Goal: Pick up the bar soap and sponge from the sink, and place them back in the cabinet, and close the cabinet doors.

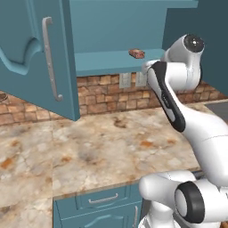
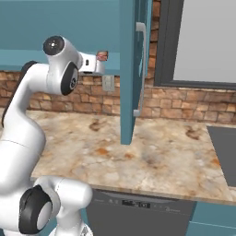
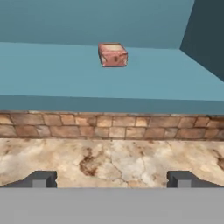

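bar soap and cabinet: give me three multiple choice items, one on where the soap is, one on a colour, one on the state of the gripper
1. Where does the bar soap lie?
A. on the marble counter
B. on the cabinet shelf
C. between the gripper's fingers

2. What colour are the cabinet doors?
A. teal-blue
B. white
C. brick red

3. How does the gripper stand?
A. shut on the bar soap
B. shut on nothing
C. open, holding nothing

Answers:
1 B: the hand view shows the pinkish-brown block resting on the teal shelf, above the brick wall and the counter.
2 A: both base views show an open teal-blue door with a silver bar handle.
3 C: the two fingertips stand wide apart at the bottom of the hand view with nothing between them, and the soap sits apart on the shelf.
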Controlling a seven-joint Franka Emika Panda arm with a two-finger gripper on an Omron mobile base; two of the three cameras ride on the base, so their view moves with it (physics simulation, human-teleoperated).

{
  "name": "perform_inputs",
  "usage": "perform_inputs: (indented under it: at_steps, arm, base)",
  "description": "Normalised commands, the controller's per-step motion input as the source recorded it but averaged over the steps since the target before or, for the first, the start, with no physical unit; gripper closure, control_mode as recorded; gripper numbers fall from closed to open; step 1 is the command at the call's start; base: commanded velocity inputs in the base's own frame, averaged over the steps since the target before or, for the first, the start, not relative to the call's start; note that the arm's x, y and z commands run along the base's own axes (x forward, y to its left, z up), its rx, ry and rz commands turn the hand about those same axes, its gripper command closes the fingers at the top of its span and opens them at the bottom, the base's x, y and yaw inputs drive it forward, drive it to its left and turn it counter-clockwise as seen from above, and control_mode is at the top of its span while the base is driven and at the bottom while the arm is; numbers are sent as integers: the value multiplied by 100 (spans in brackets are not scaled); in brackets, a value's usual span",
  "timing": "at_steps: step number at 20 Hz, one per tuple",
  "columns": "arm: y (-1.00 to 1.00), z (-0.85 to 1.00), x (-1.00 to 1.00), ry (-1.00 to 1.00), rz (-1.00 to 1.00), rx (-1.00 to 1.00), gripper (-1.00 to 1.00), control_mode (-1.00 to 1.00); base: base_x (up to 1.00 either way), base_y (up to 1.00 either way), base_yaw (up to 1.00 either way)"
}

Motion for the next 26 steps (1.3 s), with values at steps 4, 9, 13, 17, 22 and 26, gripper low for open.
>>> perform_inputs:
  at_steps: [4, 9, 13, 17, 22, 26]
  arm:
    - [0, 0, -14, 17, -2, 0, -100, -100]
    - [0, 0, -23, 11, 0, 0, -100, -100]
    - [4, 0, -38, 7, 0, 0, -100, -100]
    - [4, 0, -39, 9, 0, 0, -100, -100]
    - [2, 0, -43, 8, 0, 1, -100, -100]
    - [8, -1, -46, 6, 0, 0, -100, -100]
  base:
    - [0, 0, 0]
    - [0, 0, 0]
    - [0, 0, 0]
    - [0, 0, 0]
    - [0, 0, 0]
    - [0, 0, 0]
